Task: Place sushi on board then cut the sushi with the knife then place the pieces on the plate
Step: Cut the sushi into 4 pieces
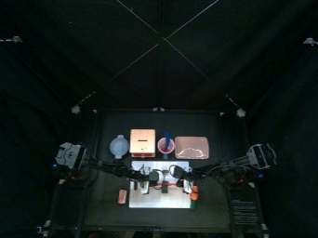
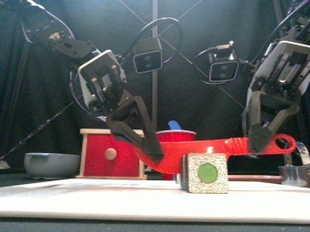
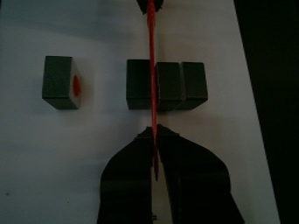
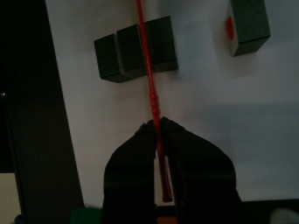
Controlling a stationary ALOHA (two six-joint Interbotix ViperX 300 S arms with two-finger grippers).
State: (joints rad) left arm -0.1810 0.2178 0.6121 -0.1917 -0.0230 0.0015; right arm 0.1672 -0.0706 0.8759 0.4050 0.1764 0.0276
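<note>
White board [image 2: 121, 198] on a black table [image 4: 21, 114], dark green sushi roll [image 3: 177, 85] lying on it, one piece [image 3: 61, 80] set apart beside the roll, red knife [image 2: 200, 150] crossing the roll, left gripper [image 3: 153, 133] and right gripper [image 4: 158, 129] each clamped tight on the knife.

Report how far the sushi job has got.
Done: the sushi roll sits on the white board, with one cut piece lying apart from it. In hand: the left pincer and right pincer both grip the red knife, its blade lined across the roll. Left: the other cuts, then moving the pieces to the pink tray, which looks bare.
</note>
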